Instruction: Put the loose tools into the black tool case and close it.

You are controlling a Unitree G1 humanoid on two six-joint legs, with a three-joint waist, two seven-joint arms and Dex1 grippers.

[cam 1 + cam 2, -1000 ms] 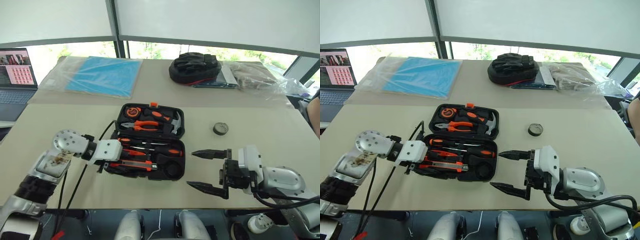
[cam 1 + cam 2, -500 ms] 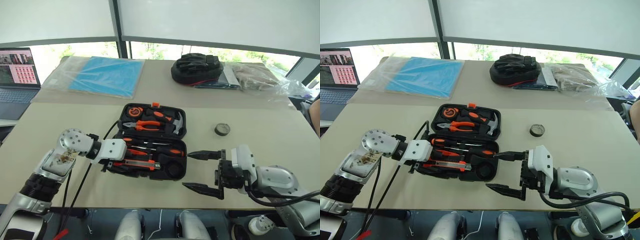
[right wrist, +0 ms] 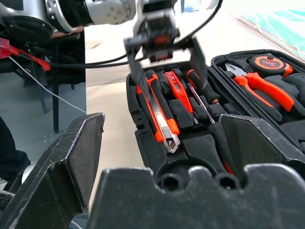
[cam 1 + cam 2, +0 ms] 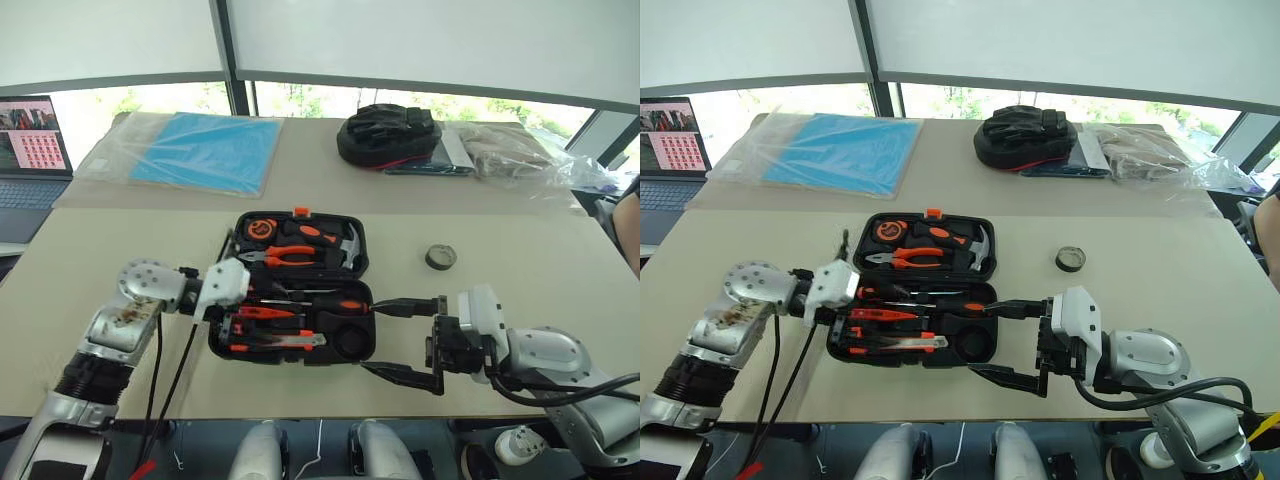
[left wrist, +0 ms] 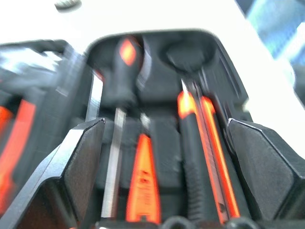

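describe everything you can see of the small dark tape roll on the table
The small dark tape roll is a short ring with a dull grey-black outer band and a paler inner core around a dark hole. It lies flat on the beige tabletop, hole upward, to the right of the open black plastic tool case and clear of it. Nothing touches it; the right pincer hangs nearer the camera, apart from it. It is not yet in the case.

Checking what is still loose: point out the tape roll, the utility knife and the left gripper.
tape roll [image 4: 441, 257], left eye view, its top ring.
utility knife [image 3: 159, 117], right wrist view, mid body.
left gripper [image 5: 167, 157], left wrist view, between its open fingers.
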